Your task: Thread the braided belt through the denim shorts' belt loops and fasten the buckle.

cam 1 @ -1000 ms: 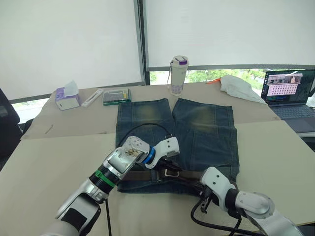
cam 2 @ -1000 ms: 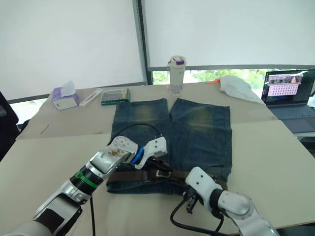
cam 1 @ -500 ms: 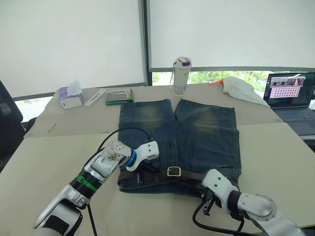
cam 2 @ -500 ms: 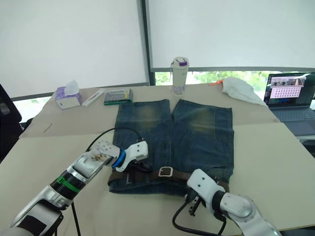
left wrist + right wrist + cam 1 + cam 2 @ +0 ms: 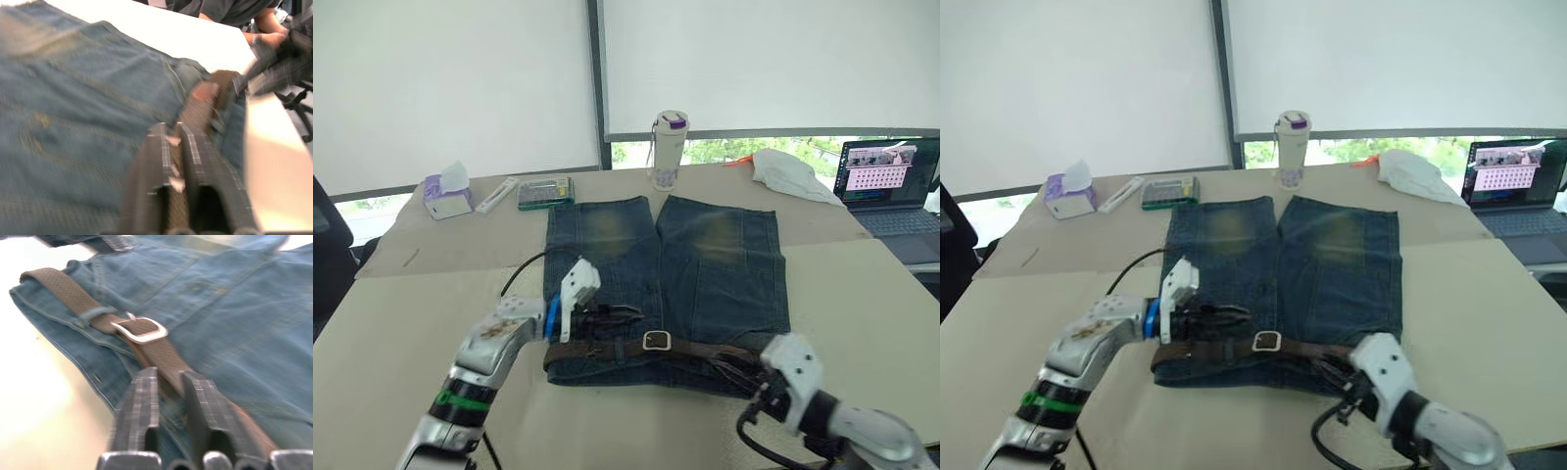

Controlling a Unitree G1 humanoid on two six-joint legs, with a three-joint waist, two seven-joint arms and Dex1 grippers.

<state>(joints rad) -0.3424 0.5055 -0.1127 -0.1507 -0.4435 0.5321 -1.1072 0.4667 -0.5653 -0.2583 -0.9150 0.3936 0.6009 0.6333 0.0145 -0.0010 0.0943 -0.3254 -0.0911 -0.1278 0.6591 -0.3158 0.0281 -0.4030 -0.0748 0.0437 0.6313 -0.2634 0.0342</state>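
The denim shorts (image 5: 705, 264) lie flat mid-table, waistband toward me. The braided belt (image 5: 705, 351) runs along that waistband, with the silver buckle (image 5: 656, 341) sitting on the strap near the middle. One of the belt loops (image 5: 98, 313) crosses the strap just beside the buckle (image 5: 139, 330). My left gripper (image 5: 634, 315) is slightly open and holds nothing. It hovers over the denim just above the belt, left of the buckle. My right gripper (image 5: 756, 370) is at the waistband's right end, slightly open, with the belt (image 5: 161, 357) lying beneath its fingers (image 5: 142, 391).
At the far edge stand a white tumbler (image 5: 669, 149), a tissue box (image 5: 446, 194), a green case (image 5: 545, 192) and a white cloth (image 5: 788, 171). A laptop (image 5: 891, 186) sits far right. A person (image 5: 234, 10) sits beyond the table's right side. Black cables trail from both wrists.
My left gripper has drawn back to the left, away from the buckle. My right gripper has risen over the waistband. The belt and buckle stay put.
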